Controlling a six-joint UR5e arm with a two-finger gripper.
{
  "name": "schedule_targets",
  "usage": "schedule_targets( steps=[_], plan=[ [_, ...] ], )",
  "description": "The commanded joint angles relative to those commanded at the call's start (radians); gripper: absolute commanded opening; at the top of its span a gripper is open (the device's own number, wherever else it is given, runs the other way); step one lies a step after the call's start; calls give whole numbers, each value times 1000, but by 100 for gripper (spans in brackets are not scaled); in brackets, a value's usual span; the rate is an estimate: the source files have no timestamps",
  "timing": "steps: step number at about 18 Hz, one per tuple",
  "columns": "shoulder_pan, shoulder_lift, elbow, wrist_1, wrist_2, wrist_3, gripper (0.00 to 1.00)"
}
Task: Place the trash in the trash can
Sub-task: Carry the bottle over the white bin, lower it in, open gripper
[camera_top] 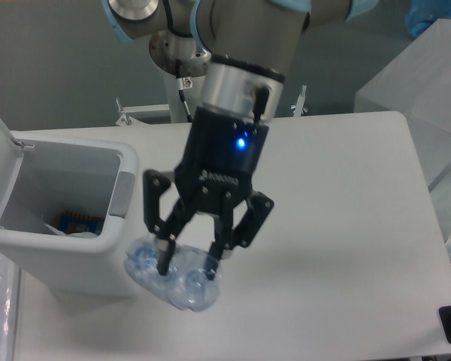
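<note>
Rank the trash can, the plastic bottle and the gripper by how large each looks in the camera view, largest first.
1. trash can
2. gripper
3. plastic bottle
The gripper is raised toward the camera, so it may look bigger than it is.

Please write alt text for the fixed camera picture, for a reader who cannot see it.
A robot gripper holds a clear bluish plastic bottle above a white table, right beside an open white trash can on the left. Some trash already lies inside the can.
</note>
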Motion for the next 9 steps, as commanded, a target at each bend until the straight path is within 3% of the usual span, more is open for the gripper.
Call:
schedule_targets(
  steps=[4, 9],
  plan=[
    [-3, 31, -24, 0, -52, -3, 55],
    [-15, 126, -168, 5, -55, 38, 55]
  ],
)
